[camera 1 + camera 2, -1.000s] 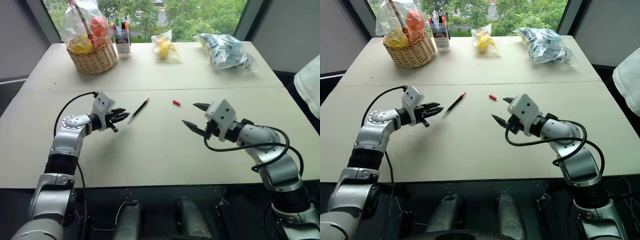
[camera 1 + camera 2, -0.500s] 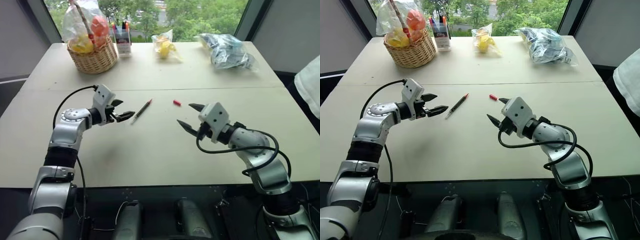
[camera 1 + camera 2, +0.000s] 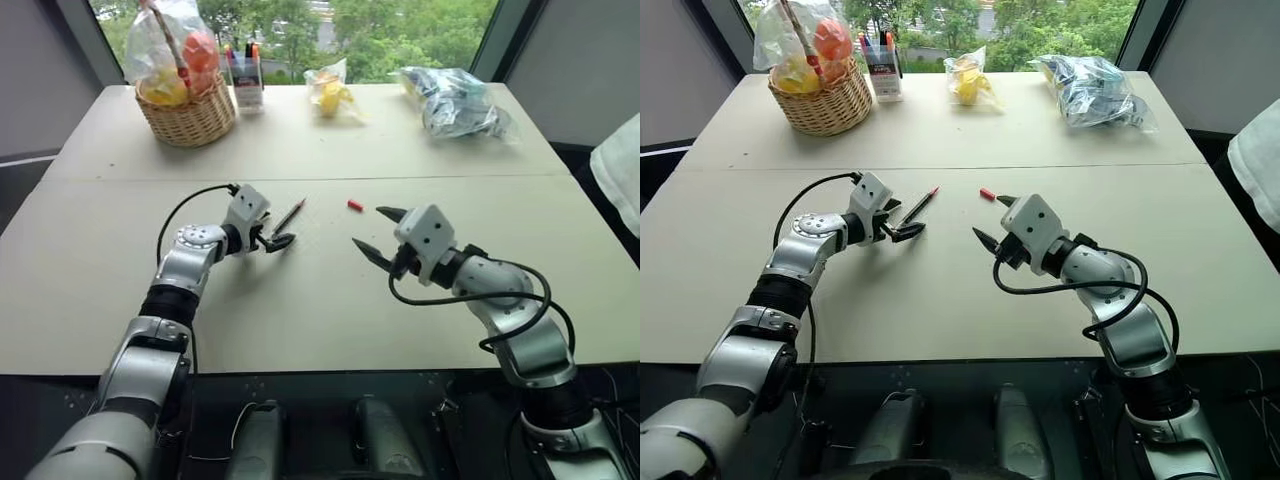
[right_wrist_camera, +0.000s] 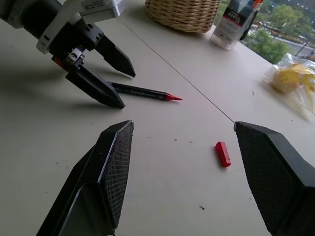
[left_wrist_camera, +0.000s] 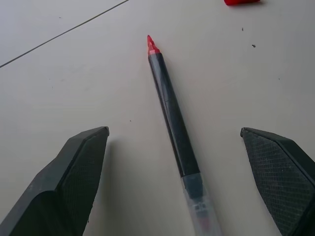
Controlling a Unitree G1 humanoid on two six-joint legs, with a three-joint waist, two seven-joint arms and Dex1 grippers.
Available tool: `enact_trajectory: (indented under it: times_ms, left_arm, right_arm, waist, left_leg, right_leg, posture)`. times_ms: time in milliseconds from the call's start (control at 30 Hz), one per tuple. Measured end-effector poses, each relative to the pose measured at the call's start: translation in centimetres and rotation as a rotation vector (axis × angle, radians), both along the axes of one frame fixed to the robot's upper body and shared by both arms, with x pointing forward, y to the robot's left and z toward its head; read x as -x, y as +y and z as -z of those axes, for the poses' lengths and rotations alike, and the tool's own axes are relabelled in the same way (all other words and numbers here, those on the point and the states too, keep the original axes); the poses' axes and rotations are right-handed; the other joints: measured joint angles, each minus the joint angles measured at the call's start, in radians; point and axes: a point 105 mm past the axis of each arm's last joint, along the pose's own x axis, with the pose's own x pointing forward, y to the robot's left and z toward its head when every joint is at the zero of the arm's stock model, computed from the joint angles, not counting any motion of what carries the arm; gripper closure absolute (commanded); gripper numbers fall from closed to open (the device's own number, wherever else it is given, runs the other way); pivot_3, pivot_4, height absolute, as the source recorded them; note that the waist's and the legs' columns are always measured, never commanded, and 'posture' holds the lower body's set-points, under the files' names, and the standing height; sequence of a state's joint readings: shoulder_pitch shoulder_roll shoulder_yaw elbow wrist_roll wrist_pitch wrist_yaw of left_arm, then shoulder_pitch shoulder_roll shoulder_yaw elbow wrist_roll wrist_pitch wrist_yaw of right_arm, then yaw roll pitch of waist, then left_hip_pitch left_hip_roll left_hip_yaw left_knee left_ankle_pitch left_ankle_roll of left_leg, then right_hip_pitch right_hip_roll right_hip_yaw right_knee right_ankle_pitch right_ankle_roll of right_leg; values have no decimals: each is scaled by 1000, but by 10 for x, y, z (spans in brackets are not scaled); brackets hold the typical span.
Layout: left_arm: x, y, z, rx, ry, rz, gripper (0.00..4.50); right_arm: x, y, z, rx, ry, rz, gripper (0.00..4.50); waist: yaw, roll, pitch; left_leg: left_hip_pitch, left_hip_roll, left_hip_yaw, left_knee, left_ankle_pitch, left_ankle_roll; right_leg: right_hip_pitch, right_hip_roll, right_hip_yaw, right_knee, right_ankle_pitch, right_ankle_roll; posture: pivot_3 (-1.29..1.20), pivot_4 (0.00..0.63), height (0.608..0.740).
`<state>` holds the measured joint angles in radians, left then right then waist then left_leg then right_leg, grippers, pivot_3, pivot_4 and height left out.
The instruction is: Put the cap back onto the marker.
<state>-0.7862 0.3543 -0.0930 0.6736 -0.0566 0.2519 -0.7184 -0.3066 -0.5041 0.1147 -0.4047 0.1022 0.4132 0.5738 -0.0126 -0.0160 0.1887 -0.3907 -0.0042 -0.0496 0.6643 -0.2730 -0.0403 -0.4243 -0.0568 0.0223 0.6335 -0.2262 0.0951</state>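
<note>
Marker (image 3: 289, 214) and cap (image 3: 353, 205) both lay loose on the pale tabletop (image 3: 300, 300), apart from each other, near the seam that crossed it from side to side. At the far left corner stood a wicker basket (image 3: 188, 118) holding bagged fruit, with a clear holder of coloured pens (image 3: 245, 80) just beside it. Nearer the middle, the left gripper (image 3: 272, 238) sat low over the tabletop at the marker's clear rear end, its jaws spread wide with one black finger on either side of the black barrel and neither touching it; in the left wrist view the marker (image 5: 173, 128) ran straight up between the two fingers (image 5: 74, 169), its bare red tip pointing away. To the right of that red tip the small red cap rested on its side, uncapped and untouched. Next came the right gripper (image 3: 378, 233), raised above the tabletop with its jaws also wide and holding nothing, aimed toward the cap and marker. Along the far edge lay a small bag of yellow items (image 3: 330, 92) and, further right, a crumpled clear plastic bag (image 3: 455, 100). A white sleeve (image 3: 620, 170) of a person showed at the right edge.
</note>
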Motion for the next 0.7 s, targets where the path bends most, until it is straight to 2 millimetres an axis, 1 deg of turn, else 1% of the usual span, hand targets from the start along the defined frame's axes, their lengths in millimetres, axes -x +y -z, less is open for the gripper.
enact_trajectory:
  times_ms: [133,300,400,633,700]
  left_arm:
    - [-8,-6,0,0,-13,-31,19]
    - [-14,-9,0,-2,-27,-45,19]
    - [-15,-10,2,0,-25,-47,818]
    - [-15,-10,5,-2,-11,-48,4483]
    - [-15,-8,5,-3,-10,-48,4483]
  right_arm:
    - [0,0,-1,0,-5,-3,1155]
    - [0,1,-1,1,-6,-4,1155]
    - [0,1,-1,1,-6,-4,1155]
    - [0,0,-1,5,-10,-1,1155]
    - [-1,0,-1,6,-11,1,1155]
  waist:
    - [0,0,0]
    - [0,0,0]
    - [1,0,0]
    - [-2,1,-1]
    - [-4,1,-1]
  left_leg:
    - [0,0,0,0,0,0]
    - [0,0,0,0,0,0]
    - [1,0,0,0,0,0]
    - [3,0,0,0,0,0]
    - [3,0,0,0,0,0]
  right_leg:
    - [0,0,0,0,0,0]
    - [0,0,0,0,0,0]
    - [1,0,0,0,0,0]
    - [3,0,0,0,0,0]
    - [3,1,0,1,0,0]
  posture:
    - [0,150,740]
    - [0,150,740]
    - [0,150,740]
    - [0,150,740]
    - [0,150,740]
